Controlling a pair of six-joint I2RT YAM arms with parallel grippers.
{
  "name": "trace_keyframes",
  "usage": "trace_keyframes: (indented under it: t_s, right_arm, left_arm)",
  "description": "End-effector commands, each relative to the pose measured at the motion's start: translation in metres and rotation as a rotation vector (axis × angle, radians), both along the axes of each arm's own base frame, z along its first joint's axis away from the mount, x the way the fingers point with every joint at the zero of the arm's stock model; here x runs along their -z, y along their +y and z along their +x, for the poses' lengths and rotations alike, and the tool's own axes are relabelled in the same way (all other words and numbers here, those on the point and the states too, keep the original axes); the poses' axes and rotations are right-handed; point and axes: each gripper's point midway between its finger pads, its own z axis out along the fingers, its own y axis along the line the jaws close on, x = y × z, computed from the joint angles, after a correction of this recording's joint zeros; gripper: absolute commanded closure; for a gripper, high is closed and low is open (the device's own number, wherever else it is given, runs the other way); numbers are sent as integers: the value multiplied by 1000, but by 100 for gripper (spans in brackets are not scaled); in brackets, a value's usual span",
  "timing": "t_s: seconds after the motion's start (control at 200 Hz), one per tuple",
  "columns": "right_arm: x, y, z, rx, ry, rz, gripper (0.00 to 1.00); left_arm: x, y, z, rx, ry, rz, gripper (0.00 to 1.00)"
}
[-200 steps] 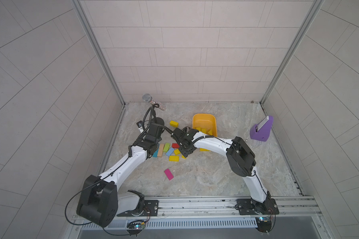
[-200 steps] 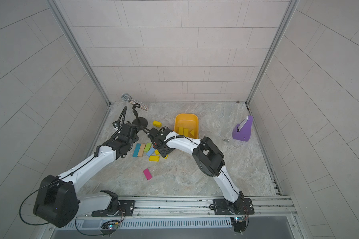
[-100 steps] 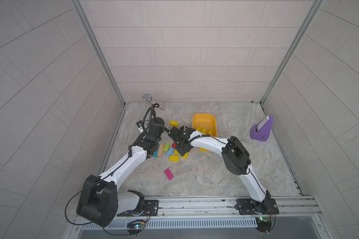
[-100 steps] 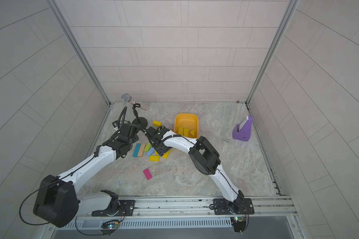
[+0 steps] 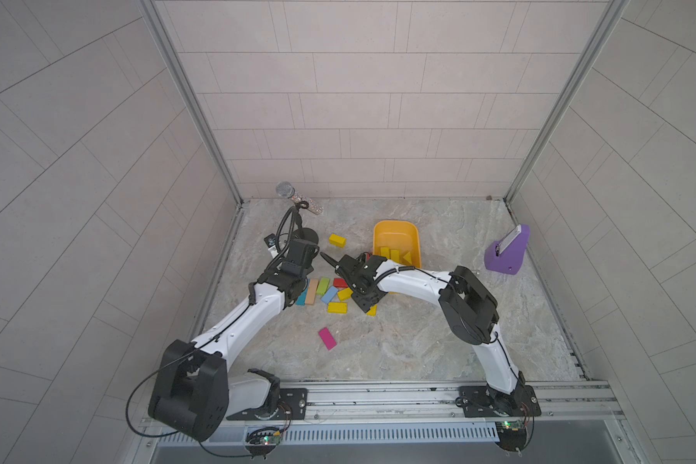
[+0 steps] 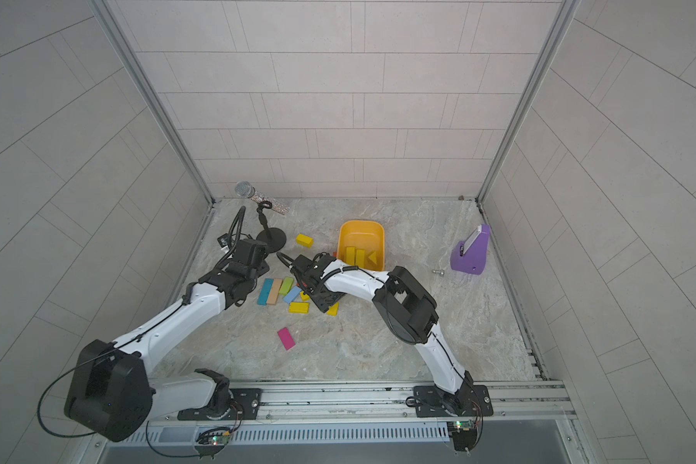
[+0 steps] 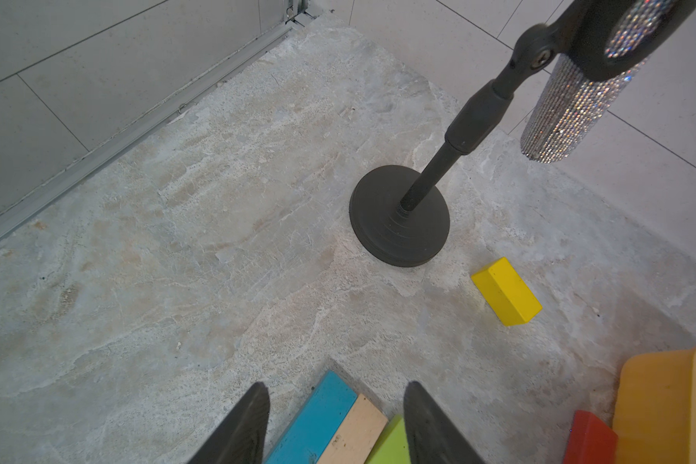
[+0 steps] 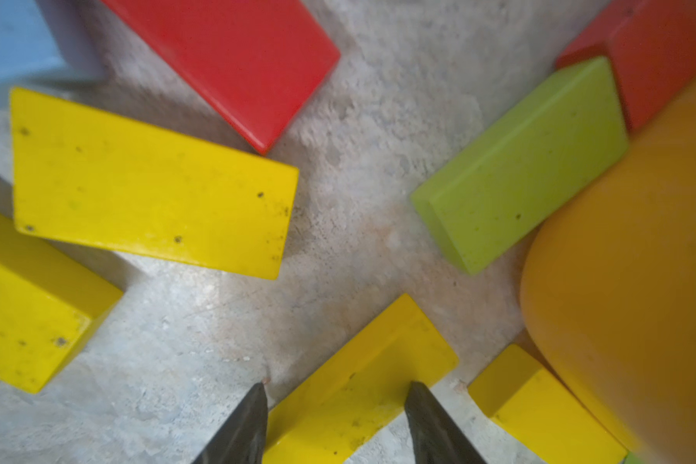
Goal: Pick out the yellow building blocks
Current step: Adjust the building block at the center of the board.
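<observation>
Swinging lower over the pile, the right end effector (image 8: 337,385) now straddles a yellow block (image 8: 398,345) lying on the tabletop (image 8: 201,329) beside the orange tub (image 8: 619,261), jaws apart and unclamped, so a grasp looks close, while the left end effector (image 7: 336,384) hangs open.

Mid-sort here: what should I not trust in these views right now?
- Right wrist view: the right end effector straddles a yellow block, but the frame's bottom edge cuts off any contact; grip unknown.
- Both top views: the right arm hides the blocks beneath its wrist.
- Top views: near corner of the tub hidden by the arm; count inside unsure.
- Top views: the metal piece by the purple stand is too small to identify.
</observation>
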Motion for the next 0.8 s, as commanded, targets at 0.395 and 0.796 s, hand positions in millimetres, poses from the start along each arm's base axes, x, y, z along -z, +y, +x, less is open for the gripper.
trace_keyframes:
  t_s: [0.395, 0.796]
  right_arm:
    - [-5, -20, -19, 100, 39, 45, 39]
    - [-22, -5, -9, 113, 4, 161, 38]
  left_arm:
    - [0, 6, -7, -31, -23, -20, 42]
    - [0, 7, -8, -35, -24, -14, 42]
